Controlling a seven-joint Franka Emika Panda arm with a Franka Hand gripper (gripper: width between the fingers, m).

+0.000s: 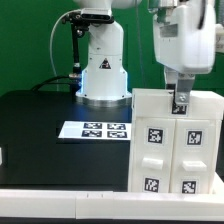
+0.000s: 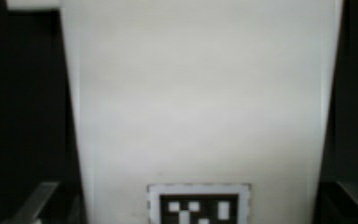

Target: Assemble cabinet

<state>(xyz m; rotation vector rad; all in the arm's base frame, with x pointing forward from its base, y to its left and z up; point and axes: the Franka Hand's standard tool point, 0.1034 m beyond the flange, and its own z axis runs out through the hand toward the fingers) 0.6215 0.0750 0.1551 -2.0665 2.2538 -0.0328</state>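
The cabinet (image 1: 172, 140) is seen at the exterior view's right, on the black table (image 1: 40, 125), beside the marker board (image 1: 96, 129). It stands upright as a white boxy body, and its front panels carry four small black-and-white tags (image 1: 156, 137). The marker board lies flat on the table between the cabinet and the white robot base (image 1: 103, 75).

The gripper (image 1: 180, 103) is lowered from above onto the top edge of the cabinet. In the wrist view a white cabinet panel (image 2: 194, 100) with one tag (image 2: 201, 205) is seen between the two dark fingers (image 2: 37, 200). The fingers are on either side of the panel; whether they press on it cannot be told.
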